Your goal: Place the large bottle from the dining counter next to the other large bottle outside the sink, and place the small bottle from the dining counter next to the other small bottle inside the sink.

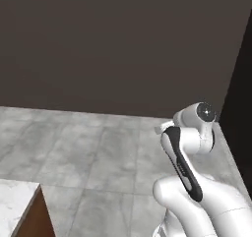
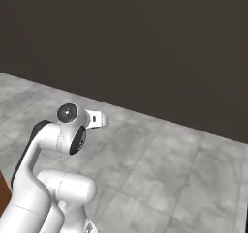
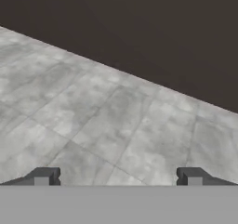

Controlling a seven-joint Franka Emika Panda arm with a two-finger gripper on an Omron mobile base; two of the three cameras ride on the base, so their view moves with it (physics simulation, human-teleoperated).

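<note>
With the gripper (image 3: 118, 176) spread wide and empty over grey floor tiles (image 3: 116, 121), only a dining counter (image 1: 15, 201) corner sits at 7 o'clock, so probably both bottle placements remain undone.

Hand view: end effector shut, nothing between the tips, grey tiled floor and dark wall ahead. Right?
Not quite. The end effector is open: the hand view shows its two tips standing far apart at the bottom of the picture. The rest holds: nothing sits between them, and ahead lie the grey tiled floor and the dark wall.
</note>
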